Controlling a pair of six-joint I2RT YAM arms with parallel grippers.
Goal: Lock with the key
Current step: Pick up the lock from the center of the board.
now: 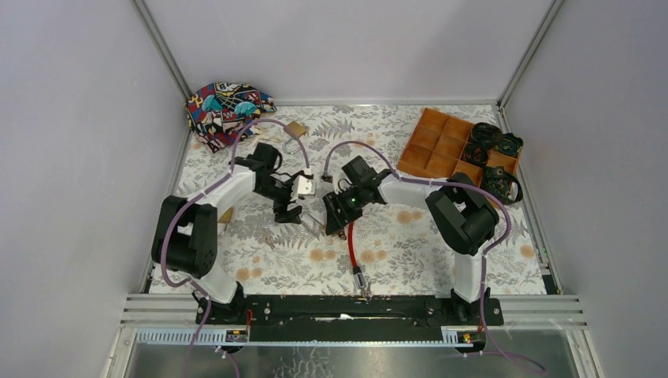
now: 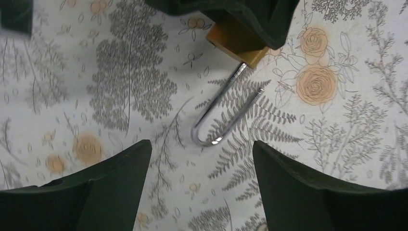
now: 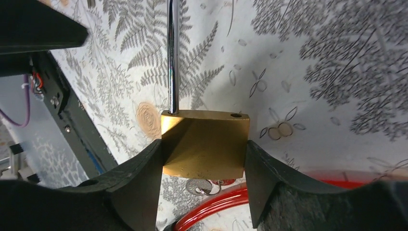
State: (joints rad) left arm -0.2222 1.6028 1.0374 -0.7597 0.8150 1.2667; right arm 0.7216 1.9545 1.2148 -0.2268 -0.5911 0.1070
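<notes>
A brass padlock (image 3: 206,144) is gripped by its body between the fingers of my right gripper (image 3: 203,144), just above the floral table. Its chrome shackle (image 3: 172,53) stands open, with one leg out of the body and the empty hole showing. A small key (image 3: 197,186) on a ring sticks out of the bottom of the body. In the left wrist view the shackle (image 2: 226,113) is held above the cloth, and its bend sits just ahead of my open left gripper (image 2: 201,147), which holds nothing. From above, the left gripper (image 1: 287,211) and right gripper (image 1: 335,216) face each other closely.
A red cable (image 1: 352,244) with a metal end (image 1: 360,279) runs from under the right gripper toward the near edge. An orange compartment tray (image 1: 441,146) with black parts (image 1: 492,153) is at the back right. A patterned cloth bag (image 1: 224,110) lies back left, and a white block (image 1: 306,186) sits by the left arm.
</notes>
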